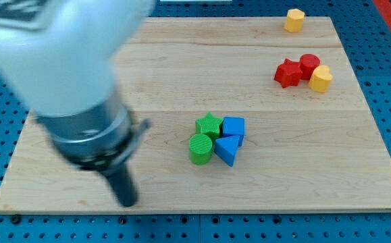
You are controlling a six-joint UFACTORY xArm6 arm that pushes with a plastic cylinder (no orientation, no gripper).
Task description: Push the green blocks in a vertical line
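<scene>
A green star block [209,125] and a green cylinder [200,148] sit near the board's middle, the star just above the cylinder and touching it. A blue cube [233,127] and a blue triangular block [227,149] press against their right sides. My tip [127,202] is near the view's bottom left, well to the left of and a little below the green cylinder, touching no block.
A red star [288,73], a red cylinder [309,65] and a yellow block [321,79] cluster at the view's upper right. Another yellow block [294,20] sits at the top edge. The wooden board [181,61] lies on a blue pegboard. The arm's body covers the upper left.
</scene>
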